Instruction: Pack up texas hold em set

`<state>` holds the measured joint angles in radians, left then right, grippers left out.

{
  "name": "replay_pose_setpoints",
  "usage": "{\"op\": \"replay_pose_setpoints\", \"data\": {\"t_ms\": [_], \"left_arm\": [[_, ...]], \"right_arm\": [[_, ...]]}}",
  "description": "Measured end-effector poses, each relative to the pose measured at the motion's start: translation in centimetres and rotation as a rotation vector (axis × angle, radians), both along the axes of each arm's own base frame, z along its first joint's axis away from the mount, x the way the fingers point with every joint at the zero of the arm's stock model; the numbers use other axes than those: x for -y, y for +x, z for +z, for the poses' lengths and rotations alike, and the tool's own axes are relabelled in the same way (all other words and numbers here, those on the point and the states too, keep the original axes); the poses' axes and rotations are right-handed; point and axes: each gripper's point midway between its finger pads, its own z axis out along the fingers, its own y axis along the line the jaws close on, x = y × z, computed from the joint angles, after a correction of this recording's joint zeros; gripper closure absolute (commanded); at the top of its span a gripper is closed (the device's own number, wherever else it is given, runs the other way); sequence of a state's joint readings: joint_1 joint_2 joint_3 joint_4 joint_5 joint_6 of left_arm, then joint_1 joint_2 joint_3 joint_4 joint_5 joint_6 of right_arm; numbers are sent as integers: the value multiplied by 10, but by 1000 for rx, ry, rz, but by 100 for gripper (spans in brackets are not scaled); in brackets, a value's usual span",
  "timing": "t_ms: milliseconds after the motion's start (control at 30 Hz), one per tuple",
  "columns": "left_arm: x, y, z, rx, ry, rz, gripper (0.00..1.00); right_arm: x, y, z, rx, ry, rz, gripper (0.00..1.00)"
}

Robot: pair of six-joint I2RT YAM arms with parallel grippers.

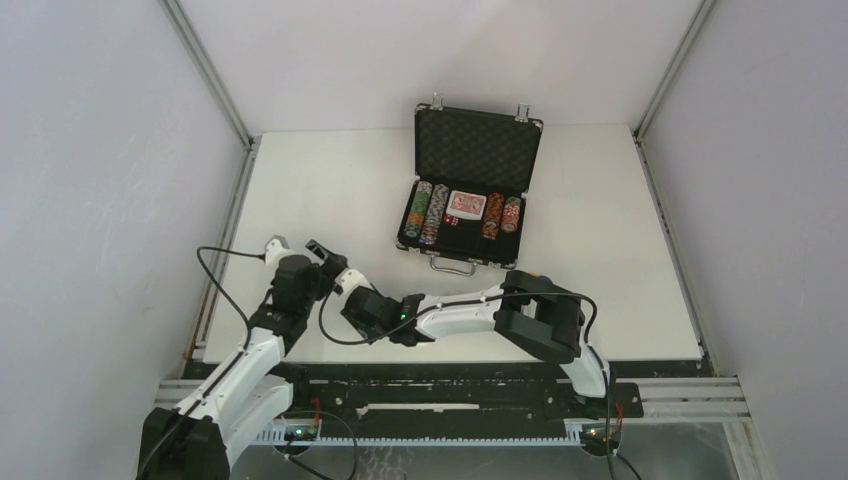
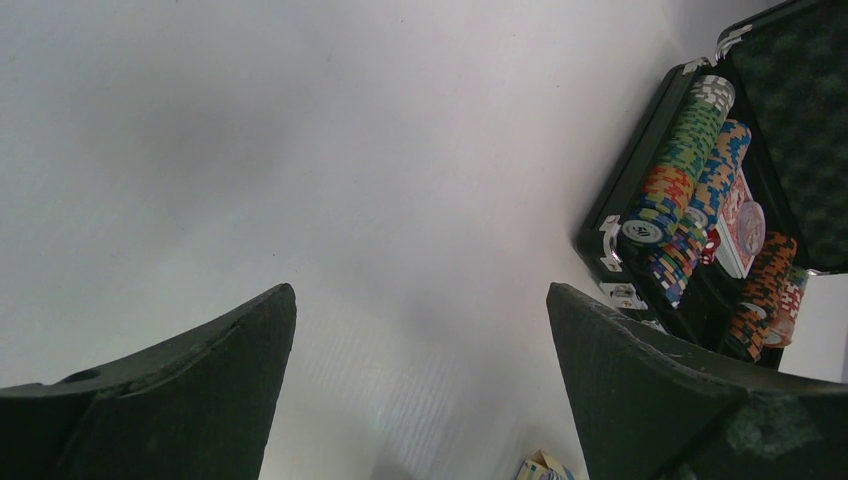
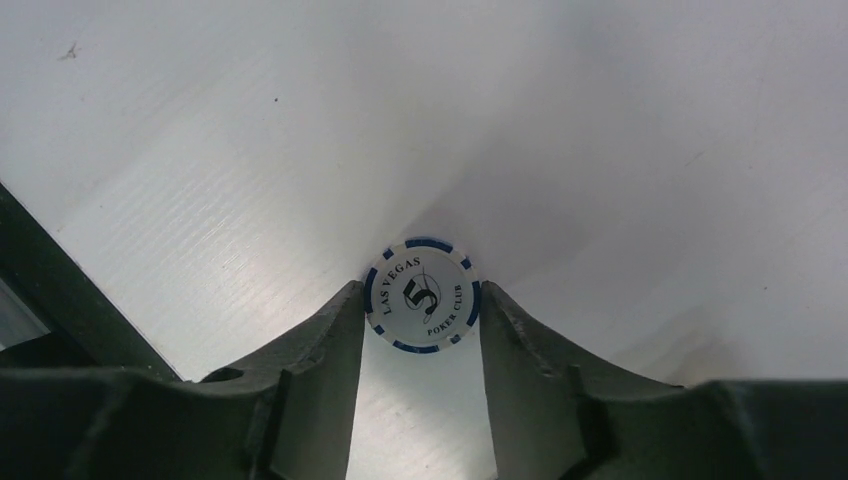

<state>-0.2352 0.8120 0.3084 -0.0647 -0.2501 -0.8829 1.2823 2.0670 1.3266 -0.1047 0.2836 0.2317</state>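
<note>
Close to the near edge of the surface (image 1: 330,180), toward its left corner, the right claw (image 3: 421,288) pinches a single white-and-blue poker chip (image 3: 423,300) by its rim, one fingertip against each side. I cannot tell whether the chip rests on the surface. Just beside it the left claw (image 2: 420,290) hangs spread wide, with bare surface under it. A broad stretch of bare white runs from both claws to the left edge and the far-left corner. Well apart, by the far edge right of the middle, the black case (image 1: 470,190) stands open with its lid upright and its handle toward the near edge. It holds rows of chips (image 1: 425,212), cards (image 1: 465,205) and red dice (image 1: 451,220).
</note>
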Motion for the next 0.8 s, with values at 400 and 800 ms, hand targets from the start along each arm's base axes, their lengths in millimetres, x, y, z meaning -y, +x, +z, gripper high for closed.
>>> {"op": "replay_pose_setpoints", "data": {"t_ms": [400, 800], "left_arm": [[7, 1, 0, 0, -11, -37, 0], [60, 8, 16, 108, -146, -309, 28]], "right_arm": [[11, 7, 2, 21, -18, -39, 63], [83, 35, 57, 115, 41, -99, 63]]}}
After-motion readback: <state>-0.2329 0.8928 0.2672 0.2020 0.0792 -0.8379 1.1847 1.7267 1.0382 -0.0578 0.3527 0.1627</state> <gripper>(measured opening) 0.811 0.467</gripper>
